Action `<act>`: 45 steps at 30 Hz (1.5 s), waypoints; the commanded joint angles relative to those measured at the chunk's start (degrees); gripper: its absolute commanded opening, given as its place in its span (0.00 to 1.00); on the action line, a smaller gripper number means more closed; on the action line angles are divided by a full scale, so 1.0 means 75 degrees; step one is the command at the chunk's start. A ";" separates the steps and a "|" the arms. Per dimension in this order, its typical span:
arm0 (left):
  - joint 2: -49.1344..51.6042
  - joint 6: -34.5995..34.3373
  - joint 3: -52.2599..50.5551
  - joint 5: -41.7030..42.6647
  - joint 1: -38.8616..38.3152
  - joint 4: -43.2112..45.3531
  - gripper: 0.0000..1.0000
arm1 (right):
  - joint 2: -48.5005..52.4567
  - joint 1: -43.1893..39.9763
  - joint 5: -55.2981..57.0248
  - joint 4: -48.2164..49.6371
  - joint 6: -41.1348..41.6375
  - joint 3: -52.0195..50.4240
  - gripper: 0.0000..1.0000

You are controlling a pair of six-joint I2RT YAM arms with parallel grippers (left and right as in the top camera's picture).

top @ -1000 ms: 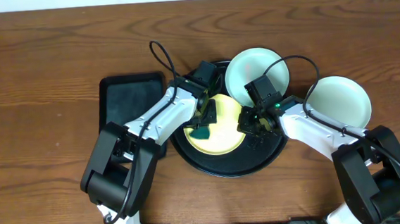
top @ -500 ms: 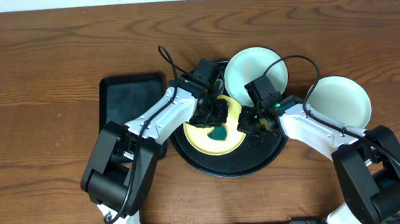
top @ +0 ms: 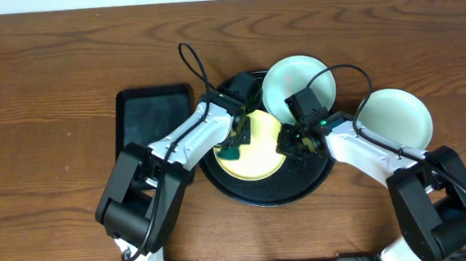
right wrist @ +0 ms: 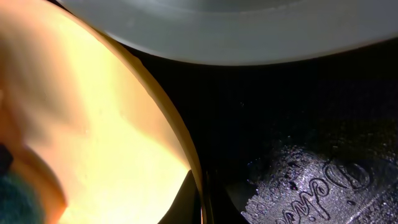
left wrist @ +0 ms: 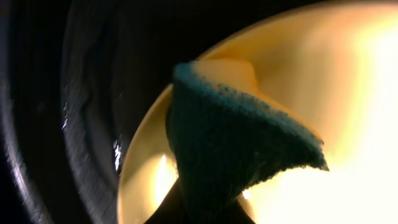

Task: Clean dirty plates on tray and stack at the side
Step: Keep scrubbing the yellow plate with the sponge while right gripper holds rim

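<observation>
the yellow plate (top: 259, 157) is laid flat, hollow up, in the tray (top: 270, 195); being round, no long axis is shown. its pale face is seen smooth and glossy. its right rim is pinched by the right pincer (top: 293, 143); a green sponge (left wrist: 236, 143), pinched in the left pincer (top: 233, 149), is held at its left edge.

— Where's the white-and-black left arm (top: 186, 139)?
— Stretched toward frame centre; left gripper (top: 233, 150) pinches a dark green sponge (left wrist: 236, 155).
— And the right arm (top: 358, 148)?
— Angled up-left; right gripper (top: 292, 140) clamps a pale yellow plate (right wrist: 106, 124) by its rim.
</observation>
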 commanded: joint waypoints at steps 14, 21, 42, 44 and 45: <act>0.0111 0.0746 0.0058 0.3334 -0.0460 0.0283 0.07 | 0.0251 0.0026 0.0358 -0.0038 0.0070 -0.0023 0.01; 0.0114 0.0737 0.0055 -0.0446 -0.0460 0.1381 0.07 | 0.0251 0.0026 0.0358 -0.0061 0.0038 -0.0023 0.01; 0.0105 0.2602 0.0038 0.2970 -0.0484 -0.0463 0.07 | 0.0251 0.0026 0.0358 -0.0041 0.0038 -0.0023 0.01; 0.0105 0.2699 0.0038 0.2987 -0.0484 -0.0318 0.07 | 0.0251 0.0026 0.0358 -0.0038 0.0038 -0.0023 0.01; 0.0105 0.2699 0.0038 0.2917 -0.0484 -0.0181 0.07 | 0.0251 0.0026 0.0358 -0.0038 0.0038 -0.0023 0.01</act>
